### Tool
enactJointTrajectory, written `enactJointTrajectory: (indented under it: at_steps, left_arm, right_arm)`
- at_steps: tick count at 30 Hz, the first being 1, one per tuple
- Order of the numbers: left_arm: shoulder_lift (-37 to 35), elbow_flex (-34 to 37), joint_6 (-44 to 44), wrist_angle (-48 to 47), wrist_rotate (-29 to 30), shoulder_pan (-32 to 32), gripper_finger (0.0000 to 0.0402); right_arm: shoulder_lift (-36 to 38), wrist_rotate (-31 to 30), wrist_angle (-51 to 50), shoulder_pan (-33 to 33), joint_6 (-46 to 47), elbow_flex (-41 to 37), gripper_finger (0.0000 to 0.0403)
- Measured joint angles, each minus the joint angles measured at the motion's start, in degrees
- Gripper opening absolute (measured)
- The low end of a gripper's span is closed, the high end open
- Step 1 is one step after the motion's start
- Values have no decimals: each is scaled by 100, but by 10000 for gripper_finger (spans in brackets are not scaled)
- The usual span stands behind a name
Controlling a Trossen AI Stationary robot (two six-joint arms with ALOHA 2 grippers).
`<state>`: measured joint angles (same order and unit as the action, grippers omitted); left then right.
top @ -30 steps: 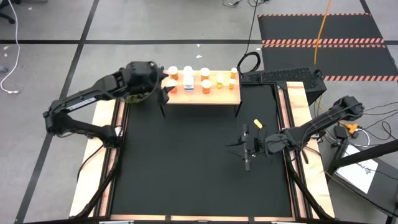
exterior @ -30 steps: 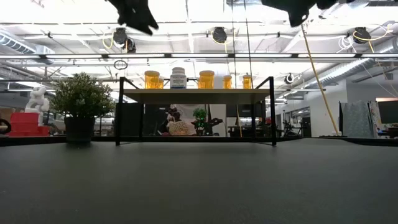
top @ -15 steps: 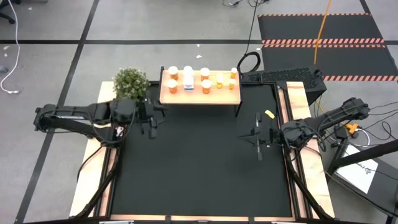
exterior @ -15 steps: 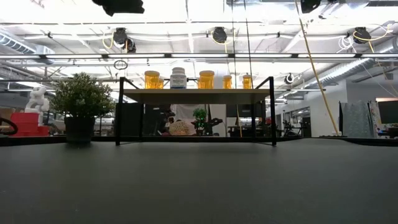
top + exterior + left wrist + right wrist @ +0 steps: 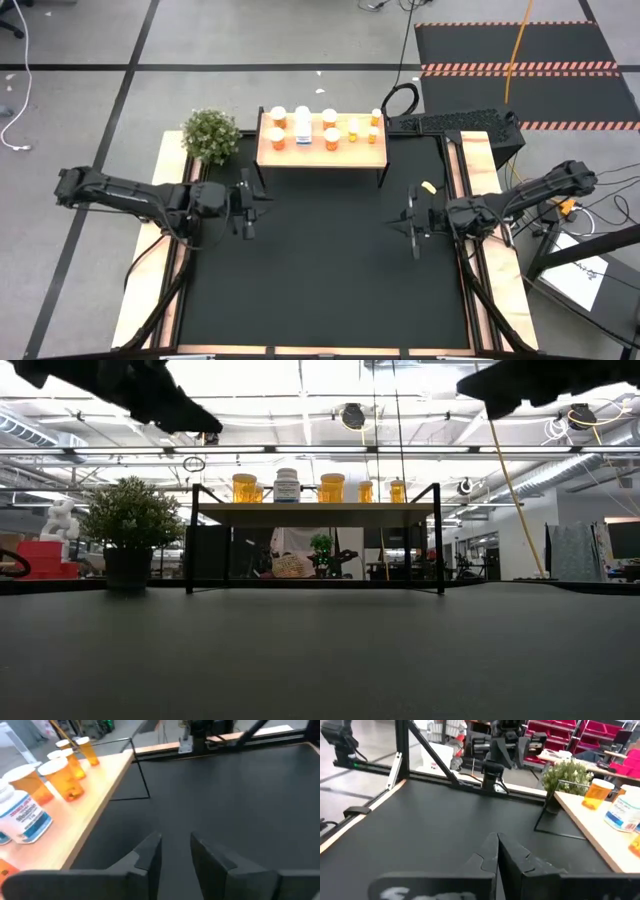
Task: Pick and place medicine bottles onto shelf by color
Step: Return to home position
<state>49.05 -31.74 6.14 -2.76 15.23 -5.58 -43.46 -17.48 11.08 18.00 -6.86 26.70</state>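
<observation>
The shelf (image 5: 365,152) stands at the table's far middle on thin black legs. On its top stand several orange medicine bottles with white caps (image 5: 278,138) and a white one (image 5: 302,125); the same orange (image 5: 62,777) and white (image 5: 20,815) bottles show in the left wrist view. My left gripper (image 5: 175,845) hovers over the mat at the left, near the shelf's left end, open by a narrow gap with nothing between its fingers. My right gripper (image 5: 497,847) hovers at the right side of the mat, shut and empty. The two grippers point toward each other.
A potted green plant (image 5: 210,135) stands left of the shelf at the far left corner. Pale wooden rails (image 5: 170,270) run along both sides of the black mat (image 5: 320,270). A black box (image 5: 455,122) sits behind the far right corner.
My left gripper has drawn back from the shelf's left end toward the table's near and left side and now sits over the mat, uncovering the plant. My right gripper has shifted a little toward the table's right and far edge. The bottles on the shelf have not moved.
</observation>
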Motion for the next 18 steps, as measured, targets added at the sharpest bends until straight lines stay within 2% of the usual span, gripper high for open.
enactJointTrajectory:
  at_steps: [8,14,18]
  left_arm:
    - [-3,825,-44,1040,161,-25,53]
    - [-22,1092,-98,1112,161,-32,17]
    - [-143,1348,-86,1363,161,-33,4]
  right_arm:
    - [41,295,1234,2,19,-926,1]
    - [382,326,1449,2,19,-1512,1]
    - [775,592,1440,2,21,-1823,0]
